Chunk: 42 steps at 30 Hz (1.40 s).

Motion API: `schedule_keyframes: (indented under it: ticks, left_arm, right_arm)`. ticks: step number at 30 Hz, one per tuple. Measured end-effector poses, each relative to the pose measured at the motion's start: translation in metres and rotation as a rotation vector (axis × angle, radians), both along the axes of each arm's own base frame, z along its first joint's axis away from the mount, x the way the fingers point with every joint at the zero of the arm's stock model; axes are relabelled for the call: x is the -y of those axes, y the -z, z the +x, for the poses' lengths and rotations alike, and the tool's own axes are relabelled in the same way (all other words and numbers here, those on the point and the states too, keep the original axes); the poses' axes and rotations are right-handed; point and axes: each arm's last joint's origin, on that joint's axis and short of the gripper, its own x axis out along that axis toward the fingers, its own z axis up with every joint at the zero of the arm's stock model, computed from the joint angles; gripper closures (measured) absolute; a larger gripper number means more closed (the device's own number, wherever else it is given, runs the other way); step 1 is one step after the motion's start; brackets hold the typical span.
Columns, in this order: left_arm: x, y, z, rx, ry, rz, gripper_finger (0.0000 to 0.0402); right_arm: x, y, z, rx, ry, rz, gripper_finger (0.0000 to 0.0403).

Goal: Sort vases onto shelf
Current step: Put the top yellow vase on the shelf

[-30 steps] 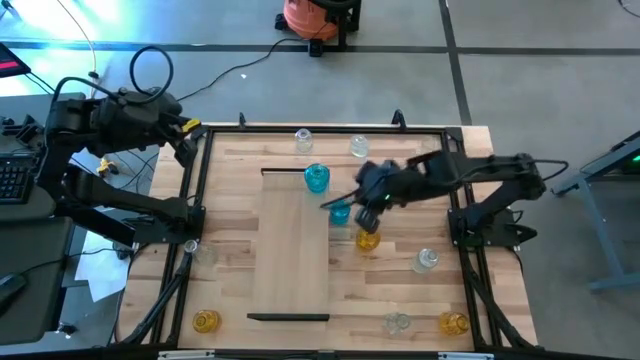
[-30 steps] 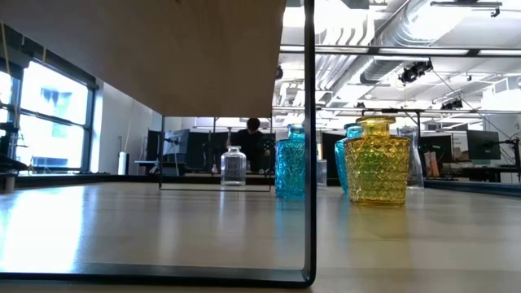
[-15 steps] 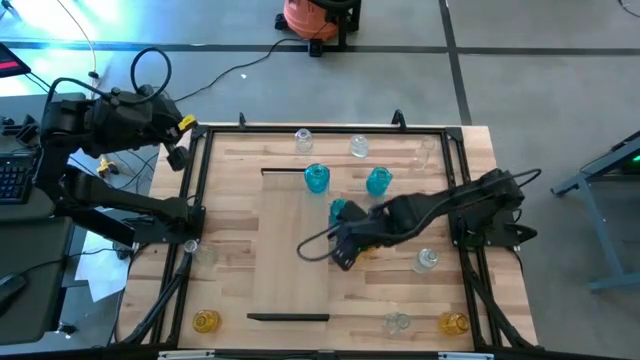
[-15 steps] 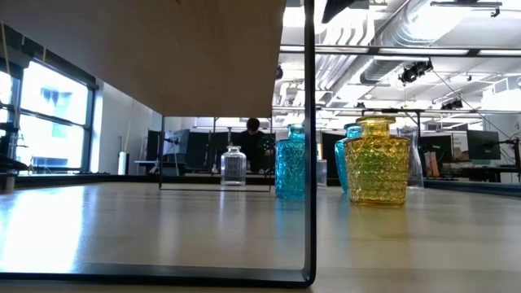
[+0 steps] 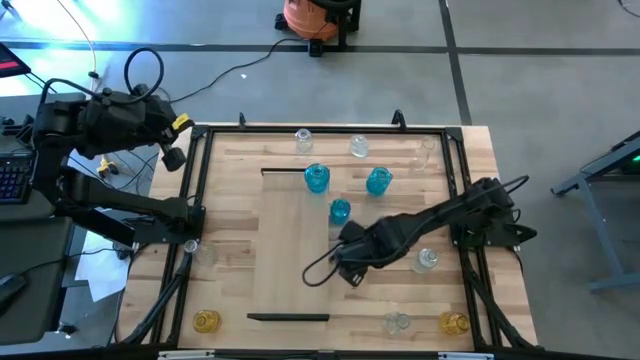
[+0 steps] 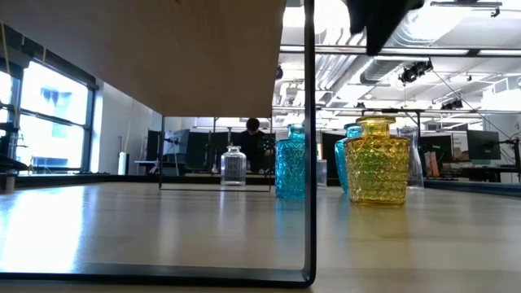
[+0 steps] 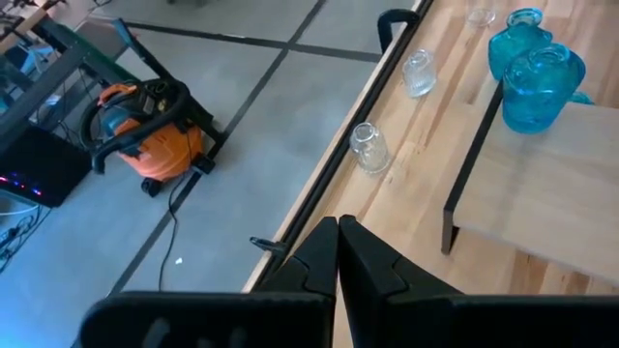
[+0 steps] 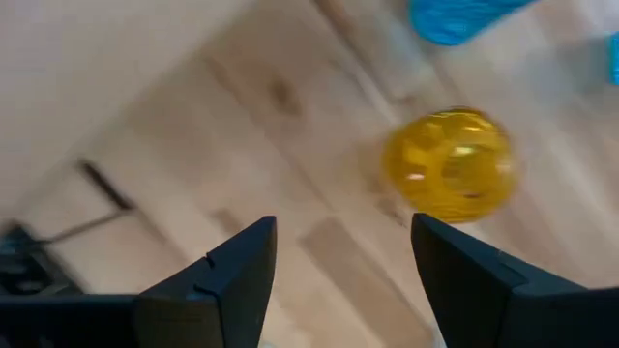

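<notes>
Right gripper hangs fingers spread, empty, over the table just off the shelf's 3 o'clock edge; a yellow vase stands ahead of its fingers, untouched. Blue vases: one on the shelf's 1 o'clock corner, another just beside its 3 o'clock edge. Left gripper clenched, empty, parked off the table's 10 o'clock corner.

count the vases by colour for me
blue vases: 3
yellow vases: 3
clear vases: 5
total: 11, plus a possible faint clear one I can't confirm
</notes>
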Motion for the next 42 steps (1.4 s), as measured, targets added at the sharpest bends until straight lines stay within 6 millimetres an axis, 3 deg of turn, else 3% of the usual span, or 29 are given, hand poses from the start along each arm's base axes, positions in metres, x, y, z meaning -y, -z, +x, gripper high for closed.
schedule_keyframes:
  ticks: [15, 33, 42]
  left_arm:
    - [0.000, 0.000, -0.001, 0.012, -0.010, -0.009, 0.0396]
    - [0.001, -0.001, -0.006, 0.024, -0.008, -0.005, 0.0396]
    - [0.002, -0.001, -0.009, 0.034, -0.010, -0.004, 0.0396]
  right_arm:
    - [0.051, 0.013, 0.015, -0.093, -0.033, 0.023, 0.0179]
    - [0.055, 0.065, 0.006, -0.202, -0.050, 0.037, 0.0179]
    - [0.059, 0.070, 0.009, -0.169, -0.034, -0.007, 0.0179]
